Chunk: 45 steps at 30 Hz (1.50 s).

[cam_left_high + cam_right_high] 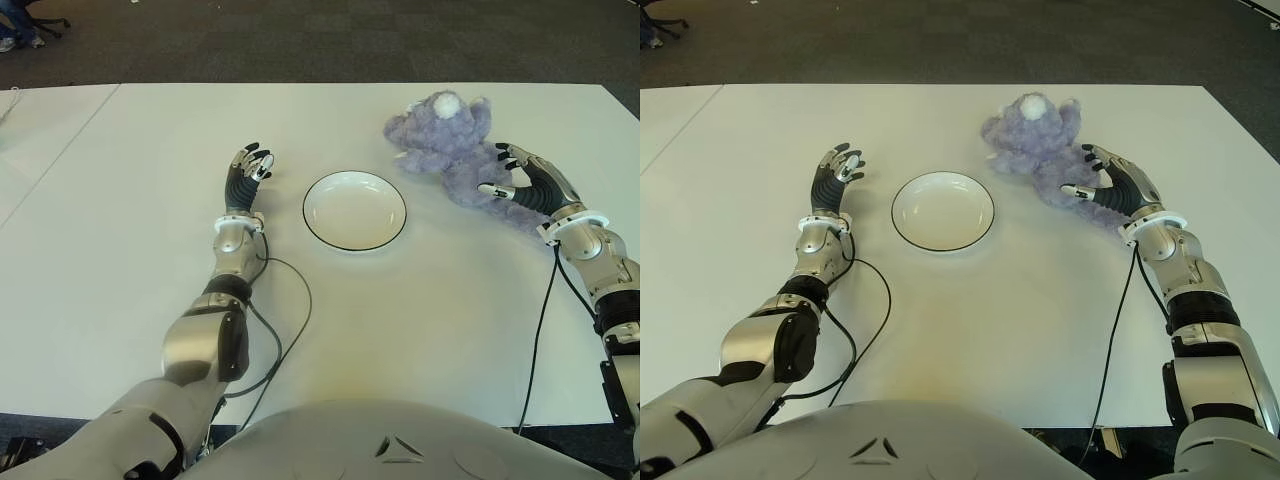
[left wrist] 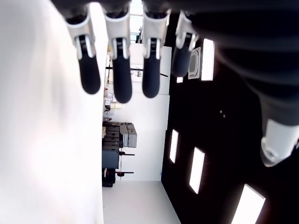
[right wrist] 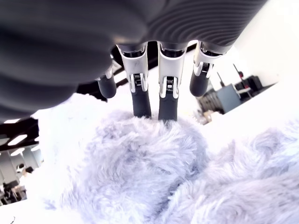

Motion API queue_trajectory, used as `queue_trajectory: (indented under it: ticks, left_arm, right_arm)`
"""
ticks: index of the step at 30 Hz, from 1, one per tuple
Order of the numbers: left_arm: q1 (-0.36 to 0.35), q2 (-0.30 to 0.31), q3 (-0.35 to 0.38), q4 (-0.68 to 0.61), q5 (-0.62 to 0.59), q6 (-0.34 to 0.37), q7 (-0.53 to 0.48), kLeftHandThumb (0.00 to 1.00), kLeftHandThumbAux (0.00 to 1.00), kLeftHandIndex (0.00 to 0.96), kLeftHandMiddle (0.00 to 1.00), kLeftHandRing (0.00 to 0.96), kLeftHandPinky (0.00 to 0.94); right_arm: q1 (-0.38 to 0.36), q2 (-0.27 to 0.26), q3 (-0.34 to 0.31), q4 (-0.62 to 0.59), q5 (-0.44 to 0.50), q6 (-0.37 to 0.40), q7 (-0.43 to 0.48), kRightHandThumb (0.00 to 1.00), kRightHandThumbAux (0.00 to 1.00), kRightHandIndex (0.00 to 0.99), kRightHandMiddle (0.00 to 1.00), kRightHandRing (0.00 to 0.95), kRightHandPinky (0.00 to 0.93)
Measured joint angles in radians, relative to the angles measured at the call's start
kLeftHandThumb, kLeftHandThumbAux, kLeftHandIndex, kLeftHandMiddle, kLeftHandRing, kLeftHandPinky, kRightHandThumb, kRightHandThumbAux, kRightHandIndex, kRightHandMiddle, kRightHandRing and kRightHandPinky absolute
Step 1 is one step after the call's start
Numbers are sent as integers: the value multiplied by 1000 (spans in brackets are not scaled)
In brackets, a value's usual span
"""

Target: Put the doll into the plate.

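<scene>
Currently, the fluffy lavender plush doll (image 1: 447, 145) lies on the white surface (image 1: 420, 300), apart from the round white black-rimmed plate (image 1: 354, 210) on its left. The right hand (image 1: 522, 180), fingers spread, touches its fur without closing. The left hand (image 1: 248, 172), relaxed and empty, shows left of the plate.

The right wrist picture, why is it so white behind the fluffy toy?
In the right wrist view, bright glare washes out the background behind the doll and the right robot hand's fingers; in the left eye view, lighting is even and the plate looks clear.
</scene>
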Motion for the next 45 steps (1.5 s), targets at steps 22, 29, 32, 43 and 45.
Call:
queue_trajectory:
  ticks: [22,29,32,43,45]
  left_arm:
    - [0,0,0,0,0,0,0,0,548,195,278,300,306]
    - [0,0,0,0,0,0,0,0,535,200,280,299,295]
    - [0,0,0,0,0,0,0,0,536,194,277,298,305]
    - [0,0,0,0,0,0,0,0,544,180,273,296,295]
    - [0,0,0,0,0,0,0,0,545,178,272,294,281]
  right_arm:
    - [14,0,12,-40,-12,69,6,125,307,0,0,0,0]
    - [14,1,24,-36,-37,85,-12,163,323,0,0,0,0]
    - [18,2,31,-30,-49,90,-18,189,334,0,0,0,0]
    - [29,16,54,2,-89,111,-52,233,356,0,0,0,0]
    - [29,17,60,10,-96,117,-59,228,347,0,0,0,0]
